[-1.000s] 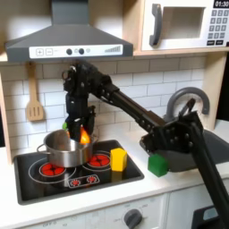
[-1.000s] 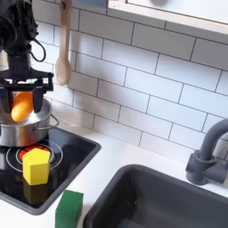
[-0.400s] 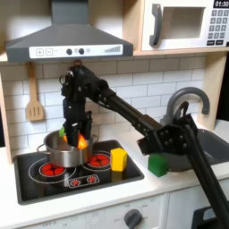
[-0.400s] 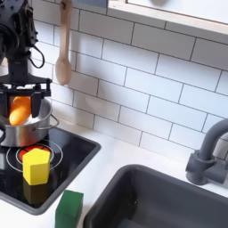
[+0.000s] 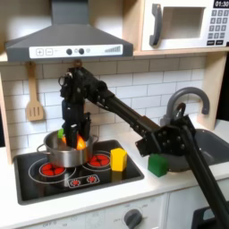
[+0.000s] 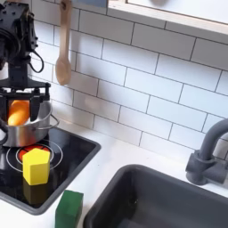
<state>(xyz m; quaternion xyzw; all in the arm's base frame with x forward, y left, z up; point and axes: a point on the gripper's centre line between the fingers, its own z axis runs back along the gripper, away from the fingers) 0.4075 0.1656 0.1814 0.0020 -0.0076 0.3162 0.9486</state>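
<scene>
Here the fingers (image 6: 36, 109) pinch an orange object (image 6: 19, 113) between them, just above the steel pot (image 6: 24, 134).

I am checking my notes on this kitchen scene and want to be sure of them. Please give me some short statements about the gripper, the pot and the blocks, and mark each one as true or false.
1. The gripper holds an orange object over the silver pot. True.
2. The silver pot stands in the sink. False: it stands on the stove top.
3. The yellow block is on the stove top, in front of the pot in the second exterior view. True.
4. The green block lies inside the pot. False: it sits on the counter between stove and sink.
5. A wooden spatula hangs on the tiled wall. True.
</scene>
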